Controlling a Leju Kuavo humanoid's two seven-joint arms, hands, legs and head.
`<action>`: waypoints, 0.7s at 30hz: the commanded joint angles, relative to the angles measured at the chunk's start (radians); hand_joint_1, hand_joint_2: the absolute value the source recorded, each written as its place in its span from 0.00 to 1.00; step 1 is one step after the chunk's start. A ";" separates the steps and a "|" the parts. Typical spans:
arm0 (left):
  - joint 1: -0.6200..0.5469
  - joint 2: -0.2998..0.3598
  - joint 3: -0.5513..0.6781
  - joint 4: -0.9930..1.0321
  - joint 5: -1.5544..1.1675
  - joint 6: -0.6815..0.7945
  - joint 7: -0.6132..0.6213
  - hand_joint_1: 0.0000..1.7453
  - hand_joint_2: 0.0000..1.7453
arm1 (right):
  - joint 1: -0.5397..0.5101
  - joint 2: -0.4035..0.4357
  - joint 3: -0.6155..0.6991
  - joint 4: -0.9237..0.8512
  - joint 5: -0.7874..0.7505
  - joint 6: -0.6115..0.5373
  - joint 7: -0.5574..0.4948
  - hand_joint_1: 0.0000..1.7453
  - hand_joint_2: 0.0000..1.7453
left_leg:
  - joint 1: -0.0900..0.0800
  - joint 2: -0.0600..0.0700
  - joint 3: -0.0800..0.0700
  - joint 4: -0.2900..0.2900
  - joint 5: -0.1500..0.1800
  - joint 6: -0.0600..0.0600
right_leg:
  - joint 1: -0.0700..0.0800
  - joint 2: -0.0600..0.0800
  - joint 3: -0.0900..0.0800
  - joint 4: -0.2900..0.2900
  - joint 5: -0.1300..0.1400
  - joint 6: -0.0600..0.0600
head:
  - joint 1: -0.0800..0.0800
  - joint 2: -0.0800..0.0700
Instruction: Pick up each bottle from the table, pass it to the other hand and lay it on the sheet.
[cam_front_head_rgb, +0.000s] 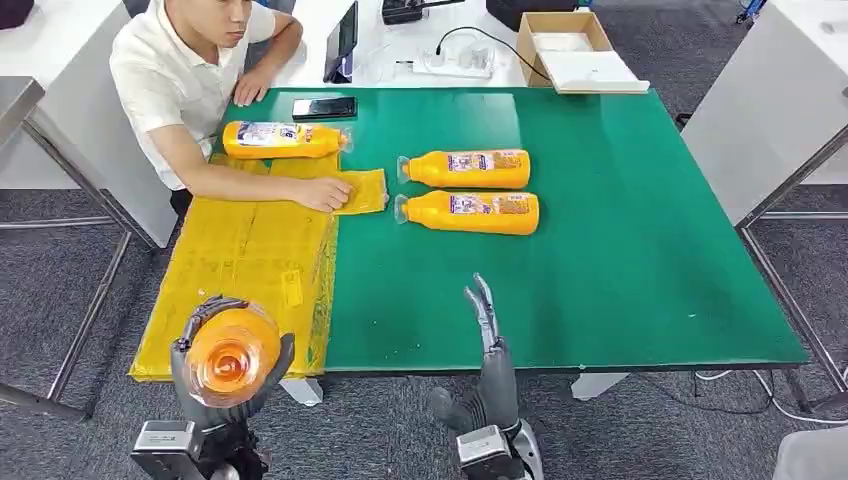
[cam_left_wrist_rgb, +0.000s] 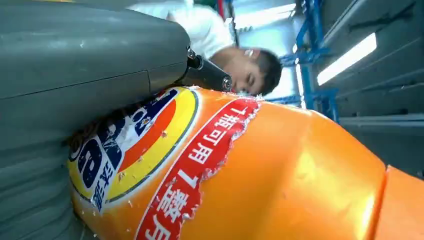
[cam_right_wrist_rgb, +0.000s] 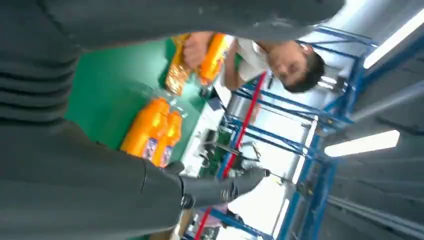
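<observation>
Four bottles in all. One (cam_front_head_rgb: 232, 355) is gripped by the left hand (cam_front_head_rgb: 228, 372), held off the table's near edge, just past the near end of the yellow sheet (cam_front_head_rgb: 250, 255), its round end facing the head camera. The left wrist view shows the fingers (cam_left_wrist_rgb: 207, 75) wrapped tight over its label. One more bottle (cam_front_head_rgb: 282, 139) already lies on the sheet's far end, by the table's far-left corner, where a person's hand (cam_front_head_rgb: 322, 193) rests on the sheet. Two others (cam_front_head_rgb: 468, 169) (cam_front_head_rgb: 470, 212) lie side by side on the green table (cam_front_head_rgb: 620, 250), mid-table, caps toward the sheet.

Right hand (cam_front_head_rgb: 487, 320) is empty — fingers straight and apart, standing up at the near edge, well apart from the held bottle.

Step, as I read it: handover looks done, w/ the left hand now carrying toward the sheet. Next move calls for swinging the bottle over a bare stretch of sheet nearer the middle, tipping it onto its side, lowering till it rests, then opening the fingers — keeping off the person's arm. After that the right hand has the two mid-table bottles to fetch.
</observation>
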 joint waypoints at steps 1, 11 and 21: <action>-0.052 0.047 0.161 0.170 -0.629 0.053 0.307 1.00 1.00 | 0.076 0.104 -0.279 -0.132 -0.068 -0.062 -0.031 0.00 0.00 | 0.001 -0.001 0.005 -0.001 -0.001 -0.002 | 0.001 -0.002 0.005 -0.001 -0.002 -0.002 | 0.000 0.000; -0.493 0.110 0.138 0.876 -0.955 -0.228 0.654 1.00 1.00 | -0.004 0.193 -0.269 0.069 -0.075 0.125 -0.031 0.00 0.00 | 0.000 -0.002 0.004 -0.002 0.002 -0.002 | 0.001 -0.003 0.004 -0.001 0.000 -0.002 | -0.001 0.000; -0.691 0.133 0.220 1.223 -0.887 -0.272 0.682 1.00 1.00 | -0.036 0.208 -0.258 0.206 -0.081 0.173 -0.031 0.00 0.00 | 0.001 0.001 0.009 -0.003 0.004 -0.002 | 0.001 0.001 0.009 0.000 0.001 -0.002 | 0.000 0.000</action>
